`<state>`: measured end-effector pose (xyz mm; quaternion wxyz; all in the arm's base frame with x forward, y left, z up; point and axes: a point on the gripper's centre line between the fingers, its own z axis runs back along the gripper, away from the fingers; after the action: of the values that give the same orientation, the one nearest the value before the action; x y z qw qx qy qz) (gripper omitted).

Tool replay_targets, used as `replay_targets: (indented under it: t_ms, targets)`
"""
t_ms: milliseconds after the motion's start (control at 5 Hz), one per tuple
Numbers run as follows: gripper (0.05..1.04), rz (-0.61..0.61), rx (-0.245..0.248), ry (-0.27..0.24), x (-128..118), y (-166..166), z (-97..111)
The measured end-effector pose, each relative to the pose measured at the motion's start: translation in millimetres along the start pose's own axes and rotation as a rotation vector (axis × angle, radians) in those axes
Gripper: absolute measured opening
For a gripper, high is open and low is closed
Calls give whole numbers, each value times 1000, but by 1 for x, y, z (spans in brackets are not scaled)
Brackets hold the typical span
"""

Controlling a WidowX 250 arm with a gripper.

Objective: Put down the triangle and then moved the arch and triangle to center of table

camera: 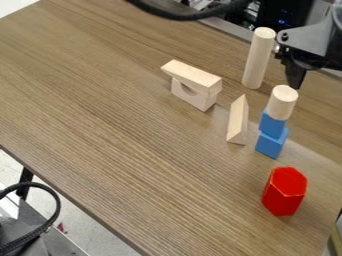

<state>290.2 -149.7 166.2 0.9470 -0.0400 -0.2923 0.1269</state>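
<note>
1. Gripper (294, 82): upper right of view, pointing down near top of small wooden cylinder (282, 103). Cannot tell if clenched or released.
2. Small cylinder: upright, capping a stack; upper blue block (272, 124) beneath it, lower blue block (272, 144) at base.
3. Tall wooden cylinder (258, 58): upright, behind the stack.
4. Triangle (236, 120): on table (100, 125), long and narrow, just beside the blue blocks, between them and arch.
5. Arch (194, 95): farther left, curved cutout facing up; pale slant-ended block (194, 75) laid across it.
6. Red hexagonal block (284, 192): upright, nearest camera.
</note>
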Motion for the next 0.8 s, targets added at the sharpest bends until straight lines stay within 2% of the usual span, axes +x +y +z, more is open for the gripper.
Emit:
replay_targets:
  t_ms: [200,400,600,800]
  targets:
    - [999,-6,18,18,-5,2,-6]
    - [999,102,69,9,8,18,-1]
    - [999,299,132,-15,36,48,4]
    - [999,435,193,-16,53,74,3]
